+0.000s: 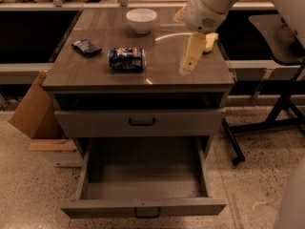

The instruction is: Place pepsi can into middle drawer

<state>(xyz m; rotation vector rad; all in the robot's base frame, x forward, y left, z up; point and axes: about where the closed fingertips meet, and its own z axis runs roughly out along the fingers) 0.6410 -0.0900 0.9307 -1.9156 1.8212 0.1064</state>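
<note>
The pepsi can (127,59), blue with white and red markings, lies on its side on the brown cabinet top (157,73), left of centre. My gripper (189,61) hangs pale yellow over the right part of the top. It is to the right of the can, apart from it, and holds nothing that I can see. The middle drawer (143,189) is pulled open below, and its grey inside shows nothing in it. Its flat front (95,208) has a small dark handle.
A shut drawer front with a black bar handle (141,121) sits above the open drawer. A white bowl (141,19) and a dark blue snack packet (86,46) lie on the top. A yellow object (211,36) sits behind my gripper. A cardboard box (31,111) stands left, black stand legs (267,120) right.
</note>
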